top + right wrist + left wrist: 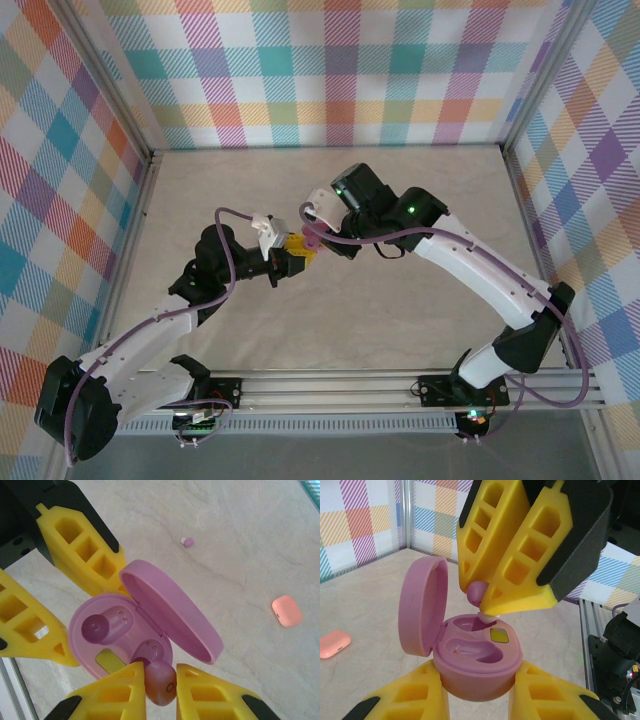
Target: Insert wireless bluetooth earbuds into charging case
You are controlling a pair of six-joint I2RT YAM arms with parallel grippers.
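My left gripper (477, 697) is shut on the base of a purple charging case (477, 665), whose lid (420, 607) stands open. Both of its hollows show their gold contacts (122, 614). My right gripper (161, 692) is shut on a purple earbud (161, 682). It hangs just over the case's far hollow, its white tip (490, 614) at that hollow's rim. From above, the two grippers (297, 252) (318, 228) meet at mid-table around the case (311, 237). A second purple earbud (187, 541) lies loose on the table.
A closed orange-pink case (287, 611) lies on the marble tabletop away from the grippers, the same orange-pink case (334, 644) at the far left of the left wrist view. Plaid walls and metal posts (150, 160) fence the table.
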